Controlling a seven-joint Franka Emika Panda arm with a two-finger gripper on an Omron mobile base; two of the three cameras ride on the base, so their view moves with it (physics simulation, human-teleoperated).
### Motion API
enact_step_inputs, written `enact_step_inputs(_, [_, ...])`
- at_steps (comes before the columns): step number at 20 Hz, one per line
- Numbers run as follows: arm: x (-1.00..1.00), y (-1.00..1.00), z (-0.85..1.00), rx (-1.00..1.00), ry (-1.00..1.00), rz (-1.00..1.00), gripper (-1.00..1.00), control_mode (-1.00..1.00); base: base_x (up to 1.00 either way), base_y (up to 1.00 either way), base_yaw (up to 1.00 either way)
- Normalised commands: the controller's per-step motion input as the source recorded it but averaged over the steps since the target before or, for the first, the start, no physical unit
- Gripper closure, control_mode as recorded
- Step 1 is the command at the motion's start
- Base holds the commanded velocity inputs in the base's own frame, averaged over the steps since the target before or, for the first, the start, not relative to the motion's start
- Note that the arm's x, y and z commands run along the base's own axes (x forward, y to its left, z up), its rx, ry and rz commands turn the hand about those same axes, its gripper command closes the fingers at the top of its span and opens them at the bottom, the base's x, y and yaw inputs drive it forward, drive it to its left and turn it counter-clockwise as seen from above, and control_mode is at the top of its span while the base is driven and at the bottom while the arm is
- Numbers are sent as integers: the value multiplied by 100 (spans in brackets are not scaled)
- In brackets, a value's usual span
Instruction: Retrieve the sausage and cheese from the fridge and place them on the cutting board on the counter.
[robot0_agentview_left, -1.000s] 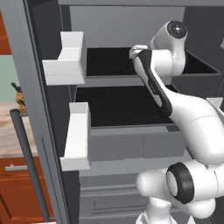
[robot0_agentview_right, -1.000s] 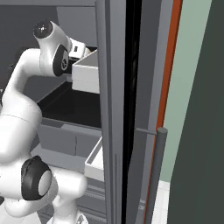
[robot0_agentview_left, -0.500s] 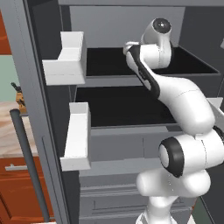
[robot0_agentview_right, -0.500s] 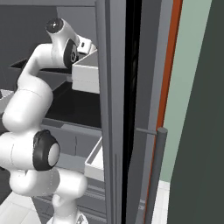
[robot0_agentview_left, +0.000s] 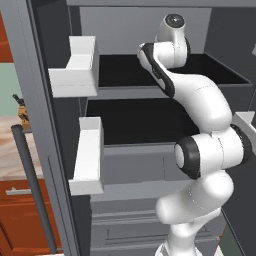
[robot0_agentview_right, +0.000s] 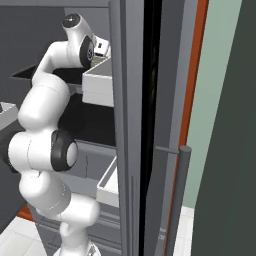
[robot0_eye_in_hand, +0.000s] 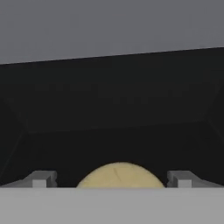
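Hand view is looking into the fridge (robot0_agentview_left: 150, 165), where the cheese (robot0_eye_in_hand: 120, 175) is sitting on a dark shelf (robot0_eye_in_hand: 113, 144), right between the two fingers (robot0_eye_in_hand: 40, 179), which are standing wide apart and gripping nothing. Left of the fridge, the tabletop (robot0_agentview_left: 11, 150) is showing beyond the open door

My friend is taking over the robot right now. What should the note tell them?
Gripper: open, holding nothing, inside the fridge over a dark shelf.
Cheese: on that shelf, between the two fingertips, not yet gripped.
Sausage, cutting board: not seen from here.
Counter: left of the open fridge door.
Done: fridge open, arm reached in.
Left: grip the cheese, carry it to the board, then fetch the sausage.
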Motion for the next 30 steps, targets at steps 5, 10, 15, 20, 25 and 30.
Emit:
enact_step_inputs(5, [-3,0,-76,0,3,-2,-100,-100,0,0,0])
enact_step_inputs(10, [-4,0,-76,0,0,-1,-100,-100,0,0,0])
enact_step_inputs(15, [0,0,-59,0,4,0,100,-100,0,0,0])
enact_step_inputs(20, [-49,1,-14,-1,-14,0,100,-100,0,0,0])
enact_step_inputs(25, [-100,11,-44,-8,-25,0,100,-100,0,0,0])
enact_step_inputs(30, [-100,5,47,-1,-15,5,100,-100,0,0,0])
